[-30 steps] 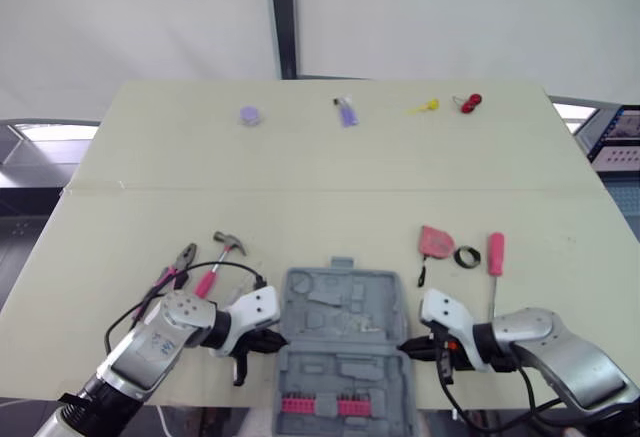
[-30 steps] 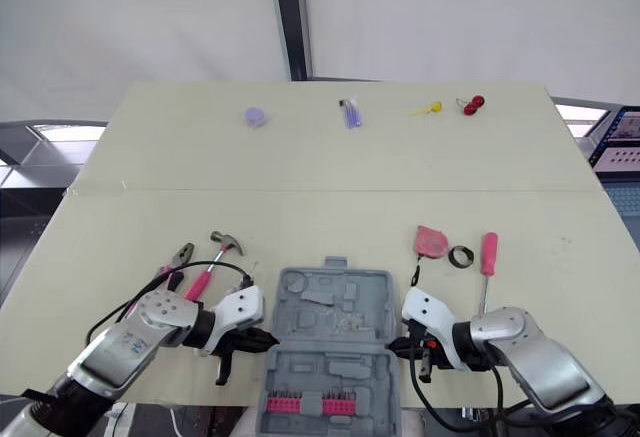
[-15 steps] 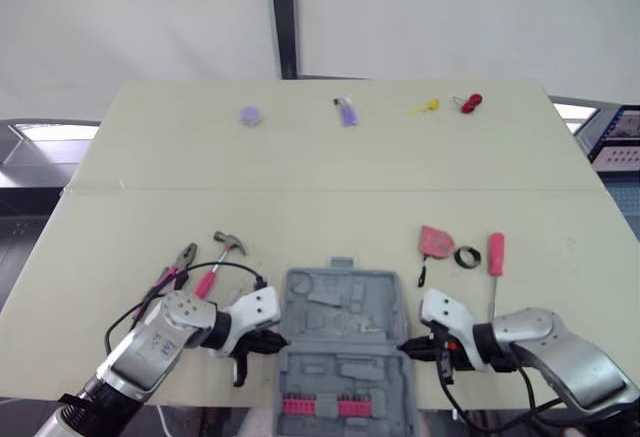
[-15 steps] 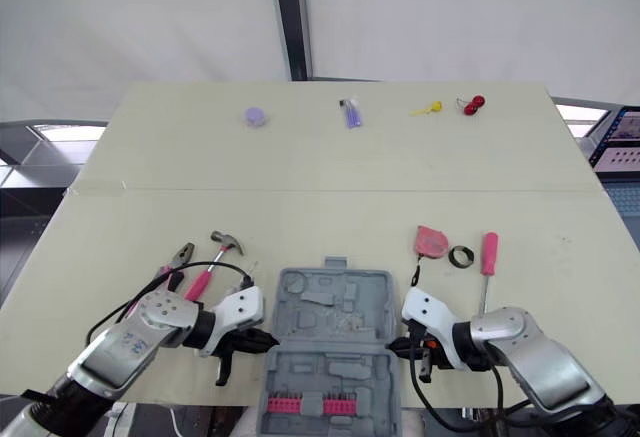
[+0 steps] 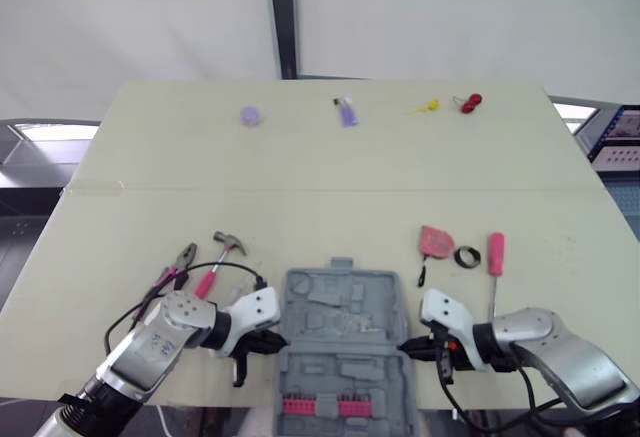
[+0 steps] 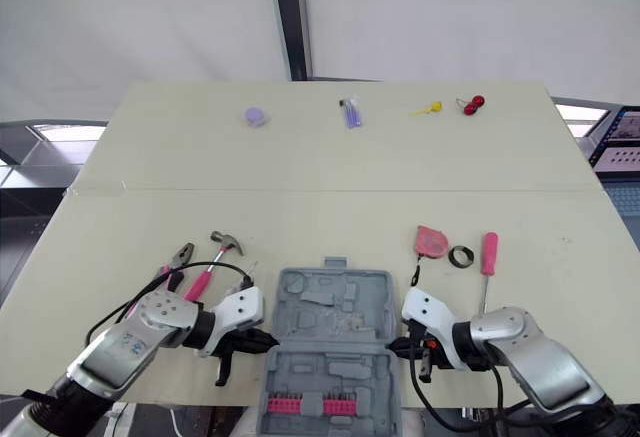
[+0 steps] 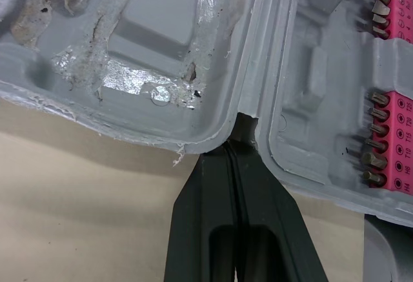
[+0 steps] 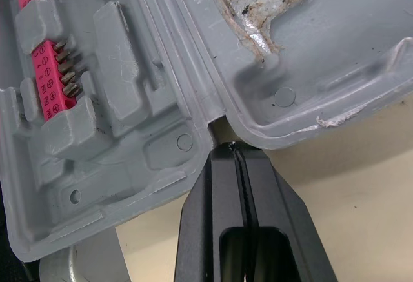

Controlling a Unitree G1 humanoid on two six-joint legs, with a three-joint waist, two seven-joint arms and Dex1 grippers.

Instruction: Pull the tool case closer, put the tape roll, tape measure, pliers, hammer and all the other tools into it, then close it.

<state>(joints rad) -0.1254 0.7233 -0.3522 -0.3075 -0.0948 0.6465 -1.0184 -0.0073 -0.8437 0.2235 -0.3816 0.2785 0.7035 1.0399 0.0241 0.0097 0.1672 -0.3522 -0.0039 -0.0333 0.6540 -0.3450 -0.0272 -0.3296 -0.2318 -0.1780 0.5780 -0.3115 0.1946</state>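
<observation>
— At the near edge of the table (image 5: 330, 157), where do you find the tool case?
— Your tool case (image 5: 345, 342) lies open and flat there, its two grey halves side by side, squarely between your two arms. One half carries pink bit strips (image 5: 320, 405) on the side nearest you.
— And your grippers?
— Your left gripper (image 7: 235, 150) has both fingers pressed together with nothing between them; its tip touches the notch at the case's left hinge. Your right gripper (image 8: 232, 146) is likewise closed on nothing, its tip at the notch on the case's right side.
— Where are your tools?
— None is in the case. You have the pliers (image 5: 178, 262) and the hammer (image 5: 220, 257) on the table left of it, just beyond your left arm. On the right you see the tape measure (image 5: 436, 242), the tape roll (image 5: 467, 256) just beside it, and a pink-handled screwdriver (image 5: 494, 257) next to that.
</observation>
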